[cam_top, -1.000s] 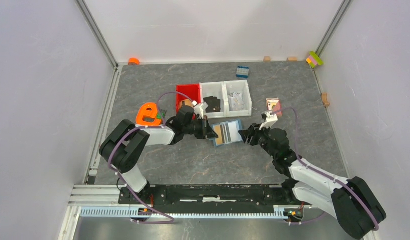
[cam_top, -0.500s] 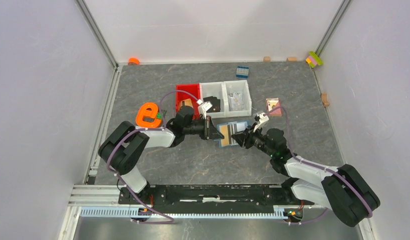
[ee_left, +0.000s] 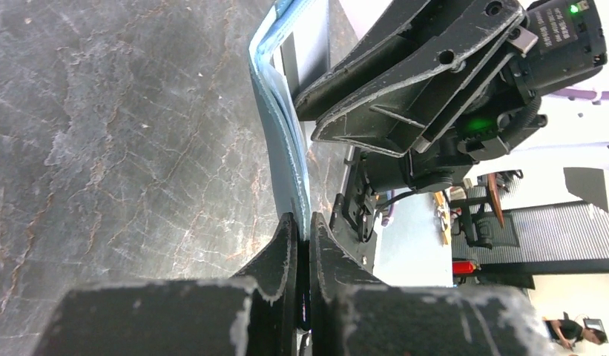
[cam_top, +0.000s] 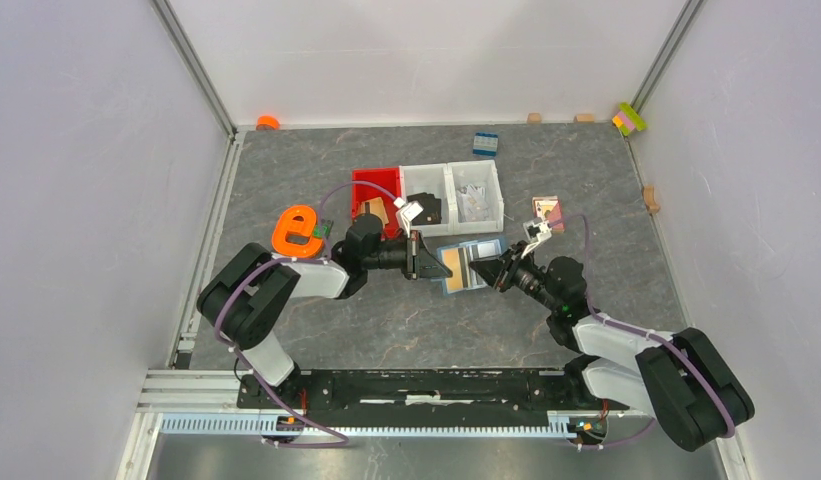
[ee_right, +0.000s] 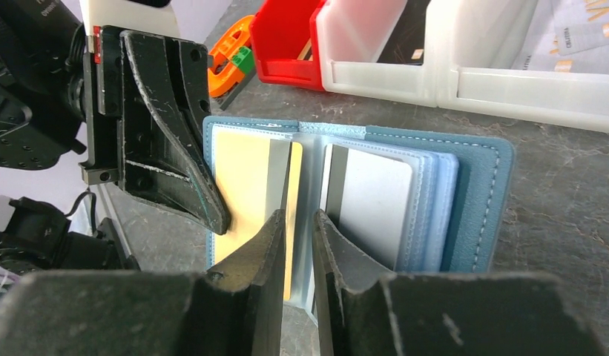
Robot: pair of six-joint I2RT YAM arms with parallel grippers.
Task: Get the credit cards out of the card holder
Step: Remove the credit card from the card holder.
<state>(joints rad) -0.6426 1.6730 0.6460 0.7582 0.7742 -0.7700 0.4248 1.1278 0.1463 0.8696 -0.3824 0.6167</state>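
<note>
Right wrist view: the right gripper (ee_right: 297, 222) covers the centre fold and lower edge of the card holder (ee_right: 479, 185). Its fingers do not pinch the tan-gold card (ee_right: 242, 170). The left gripper (ee_right: 214, 213) tip masks part of that card's left edge. The white bins (ee_right: 383, 81) are cut off by the top edge.

Left wrist view: the card holder appears edge-on, upper end cropped; its cards are mostly hidden.

Top view: bin contents are too small to identify.

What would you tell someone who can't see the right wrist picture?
A steel-blue folding wallet lies open, showing a tan-gold card and a silvery-grey card. The jaws of the right gripper are nearly closed over its middle, and the left gripper pinches its left edge.
</note>
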